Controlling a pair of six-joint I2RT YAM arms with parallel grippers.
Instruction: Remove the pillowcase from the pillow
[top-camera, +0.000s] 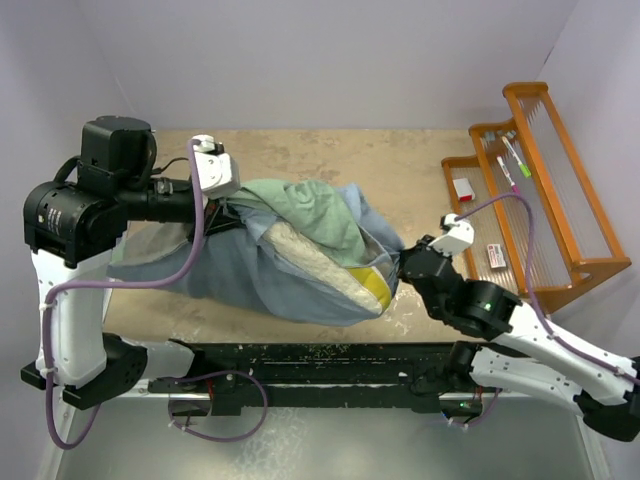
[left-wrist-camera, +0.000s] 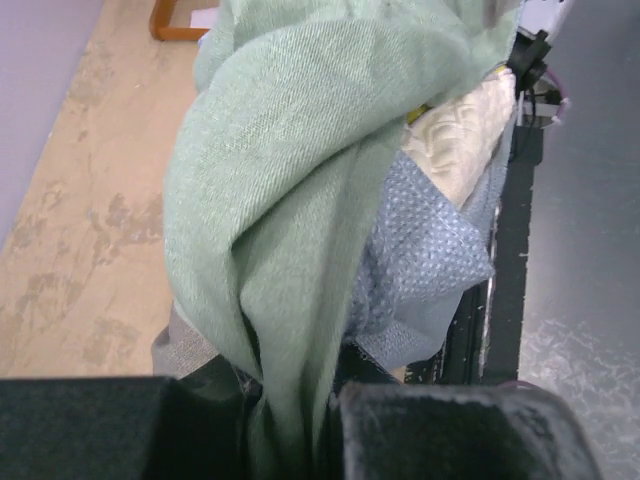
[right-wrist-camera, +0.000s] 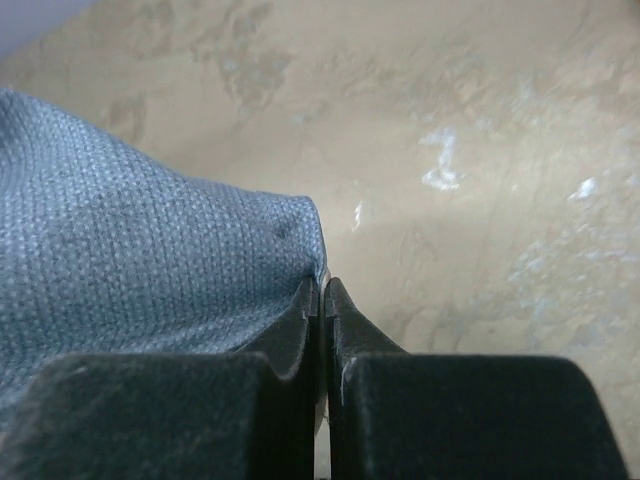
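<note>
Left end effector (left-wrist-camera: 295, 425) is clamped on a fold of the sage-green pillowcase (left-wrist-camera: 270, 180), holding that end up off the tan surface (top-camera: 420, 170). This is likely meant to raise the cloth so the pillow (top-camera: 312, 256) can slide toward the opening. Right end effector (right-wrist-camera: 322, 300) has its jaws pressed together, seemingly nipping the very edge of the blue-grey lining at the mouth, which would anchor that side against the other arm's pull. The pillow lies mid-surface, mostly inside the case, with its quilted cream face and yellow edge showing through the gaping mouth nearest the right arm.
</note>
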